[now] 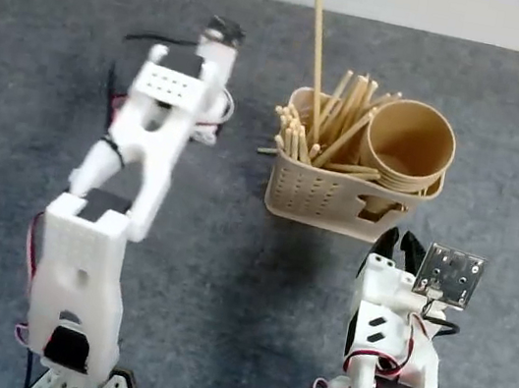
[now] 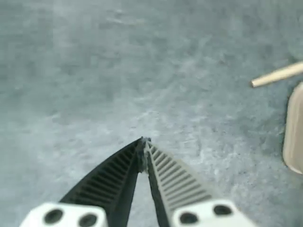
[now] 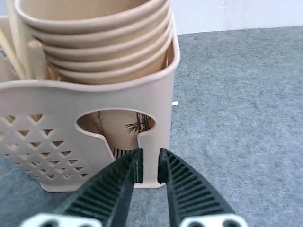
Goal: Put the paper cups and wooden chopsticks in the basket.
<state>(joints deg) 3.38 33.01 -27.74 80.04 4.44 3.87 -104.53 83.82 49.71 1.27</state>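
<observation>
noted basket (image 1: 318,199) upright on grey desk (image 1: 225,278), toward the far middle in the high view. perforated walls, with a cut-out hole in the wall facing the arms.

found cups (image 1: 409,144) nested in one stack, mouths up, inside the basket at the end nearer the right arm. counted at least four rims on the cups (image 3: 94,42) in the right wrist view. packed close behind the basket (image 3: 156,94) wall; glimpsed a dark printed pattern on a cup through the hole.

found chopsticks (image 1: 337,117) bundled in the other end of the basket, beside the cups, leaning at mixed angles, tops fanned above the rim. logged a tall chopstick (image 1: 317,44) rising well above the rest, nearly upright. logged a stray chopstick (image 2: 279,74) poking out past the basket on the left arm's side, tip over the desk.

located left tool (image 2: 144,144) over the desk, off to the basket's side and apart from it. pressed together, tips meeting, nothing between. caught a sliver of basket (image 2: 296,127) at the edge of the left wrist view.

located right tool (image 3: 149,158) just before the basket's near wall, by the corner below the cups. held slightly apart, narrow gap, nothing gripped. cannot tell whether the tips touch the wall.
</observation>
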